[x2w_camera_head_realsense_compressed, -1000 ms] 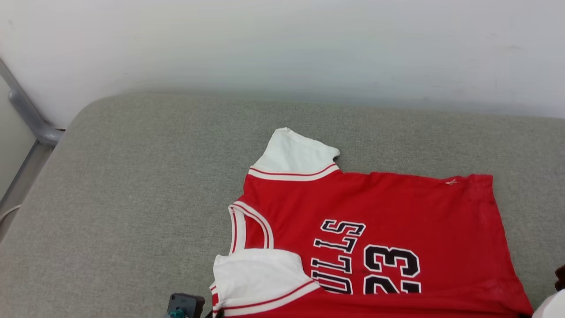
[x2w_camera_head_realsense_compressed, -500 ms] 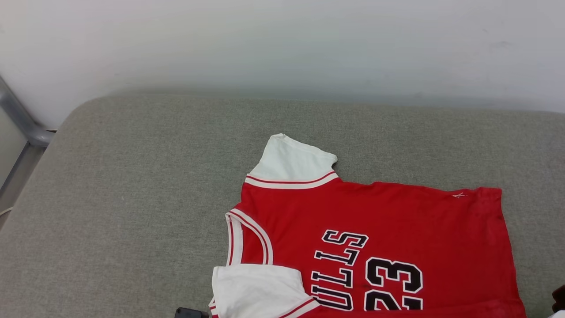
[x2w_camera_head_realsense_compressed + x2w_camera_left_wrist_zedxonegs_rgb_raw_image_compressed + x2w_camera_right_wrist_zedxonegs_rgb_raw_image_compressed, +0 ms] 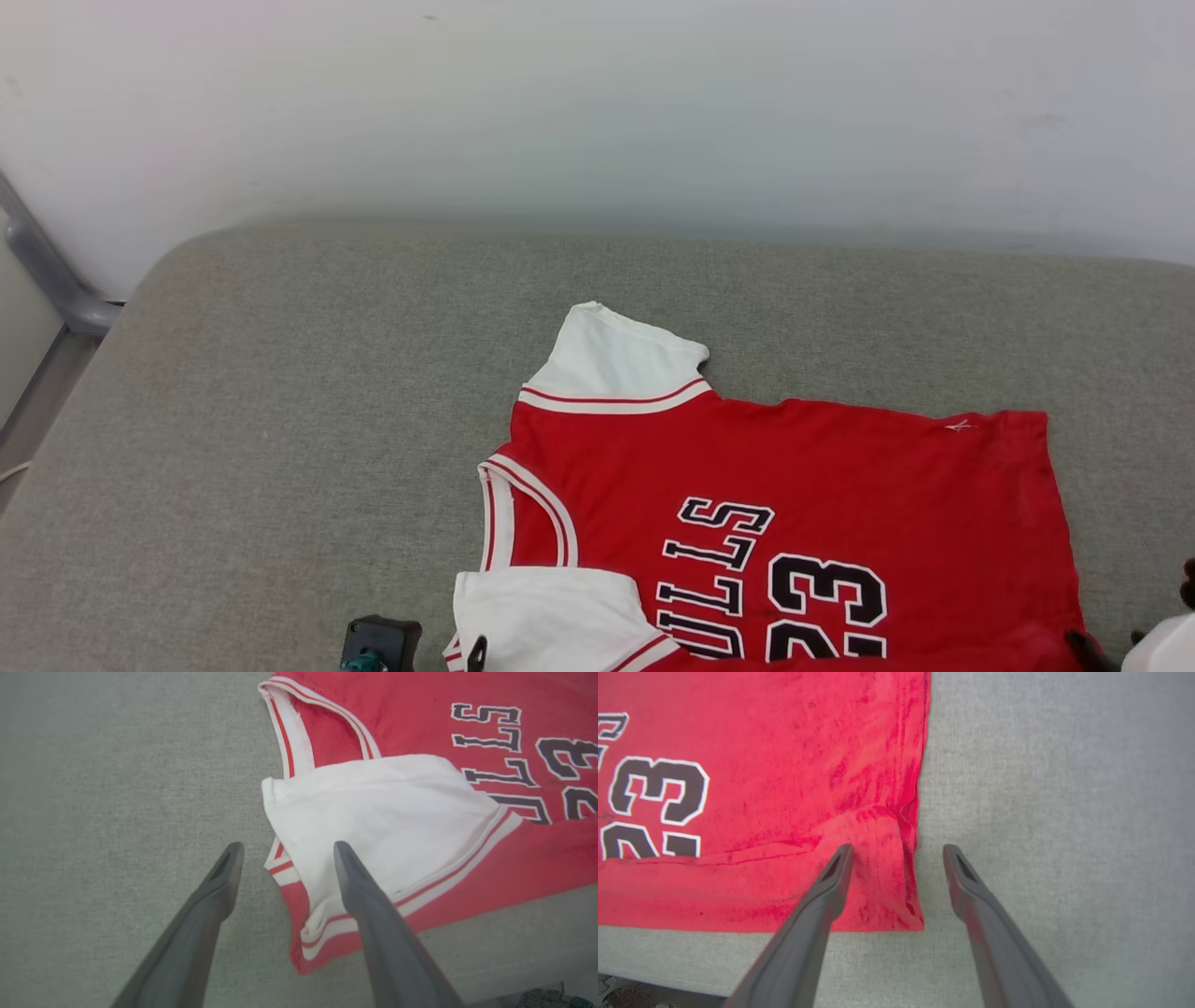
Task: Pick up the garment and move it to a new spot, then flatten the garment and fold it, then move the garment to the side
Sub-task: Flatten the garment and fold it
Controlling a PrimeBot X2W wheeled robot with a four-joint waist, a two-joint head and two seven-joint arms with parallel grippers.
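On the grey fabric cushion [image 3: 280, 420], toward its 5 o'clock, lay the red short-sleeved jersey shirt with white sleeves and black lettering [image 3: 794, 485], its near sleeve [image 3: 373, 807] folded over the chest. The left gripper [image 3: 287, 846] straddled that sleeve's edge at the shirt's 7 o'clock and the right gripper [image 3: 897, 847] the hem corner [image 3: 915, 919] at 5 o'clock. Both had their fingers spread, having just let go of the near edge after folding it over. Since half a second earlier both grippers had opened and the head camera had shifted; the shirt's lay matched.

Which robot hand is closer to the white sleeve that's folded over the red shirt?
Left. The left gripper hangs open at the edge of the folded sleeve. The right gripper is open at the hem corner of the shirt, the far end from that sleeve.
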